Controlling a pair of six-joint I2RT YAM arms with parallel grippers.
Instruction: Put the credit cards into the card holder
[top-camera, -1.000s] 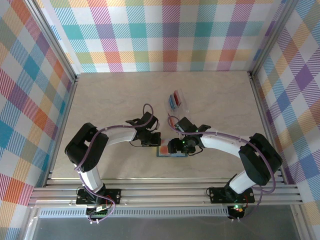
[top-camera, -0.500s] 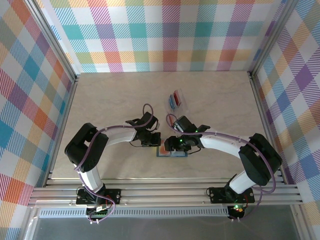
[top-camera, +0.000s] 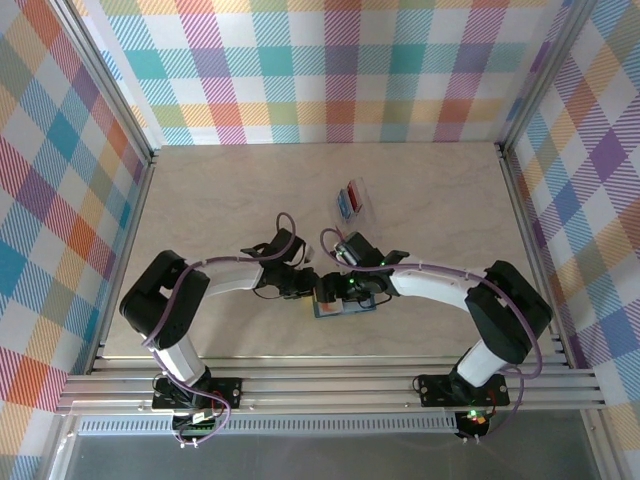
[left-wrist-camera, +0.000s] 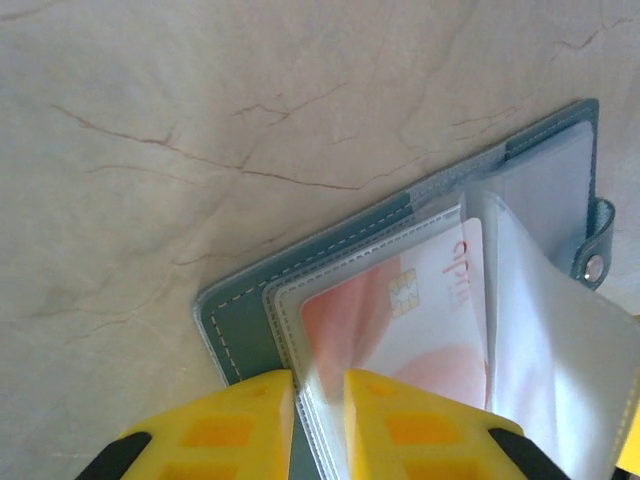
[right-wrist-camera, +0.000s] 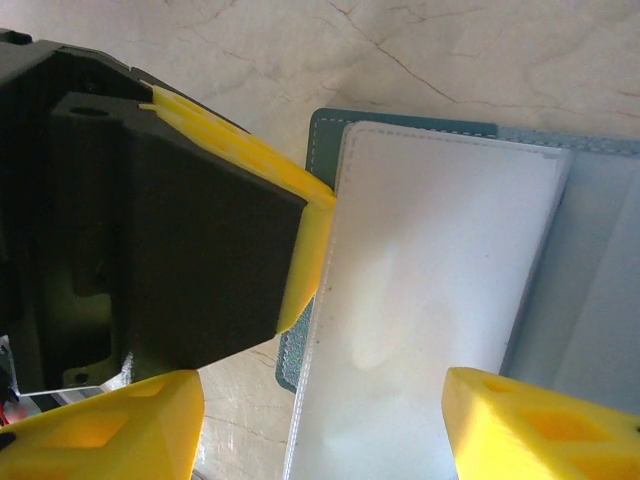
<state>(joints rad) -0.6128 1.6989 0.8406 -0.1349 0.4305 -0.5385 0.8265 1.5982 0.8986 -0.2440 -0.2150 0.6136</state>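
Observation:
The teal card holder (left-wrist-camera: 240, 335) lies open on the table, its clear sleeves fanned up. A red-and-white credit card (left-wrist-camera: 400, 320) with a chip sits inside one sleeve. My left gripper (left-wrist-camera: 320, 400) is at the holder's left edge, its jaws a narrow gap apart with a clear sleeve's edge between them. My right gripper (right-wrist-camera: 320, 430) hovers open and wide over a pale sleeve page (right-wrist-camera: 440, 280), gripping nothing. From above, both grippers (top-camera: 303, 285) (top-camera: 338, 290) meet over the holder (top-camera: 330, 310). More credit cards (top-camera: 349, 198), red and blue, lie farther back.
Those red and blue cards sit in a clear plastic case (top-camera: 362, 207) behind the grippers. The left gripper's black body (right-wrist-camera: 150, 220) crowds the right wrist view. The holder's snap tab (left-wrist-camera: 597, 250) sticks out on its right edge. Bare marble tabletop (top-camera: 220, 200) surrounds everything.
The left jaws have parted slightly on the sleeve edge. Both grippers have drawn closer together over the holder, the right one shifting left.

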